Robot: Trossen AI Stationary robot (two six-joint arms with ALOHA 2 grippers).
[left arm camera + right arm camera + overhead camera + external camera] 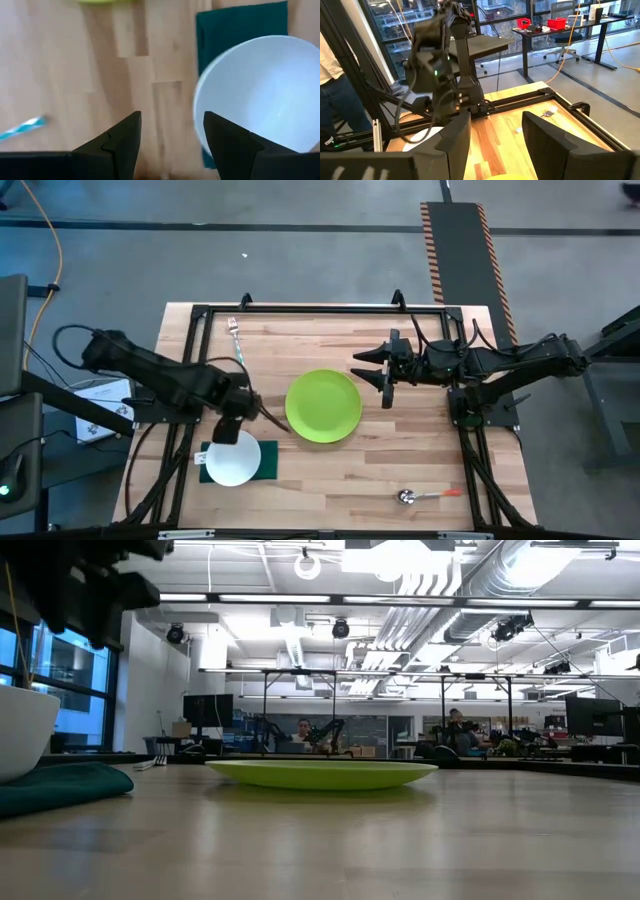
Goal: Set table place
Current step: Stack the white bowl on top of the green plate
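Note:
A white bowl [233, 461] sits on a dark green cloth [262, 464] at the table's near left; both show in the left wrist view [260, 90] and at the left of the low view [20, 730]. A lime green plate [323, 406] lies on the wooden table [420, 460] at its middle. My left gripper [228, 431] is open just above the bowl's far rim; in its wrist view [172, 132] its fingers stand apart with nothing between them. My right gripper [383, 369] is open and empty, right of the plate.
A fork [237, 340] with a pale striped handle lies at the far left of the table. A spoon with an orange handle [425, 496] lies near the front right. Black frame rails run along the table's edges. People show in the room beyond.

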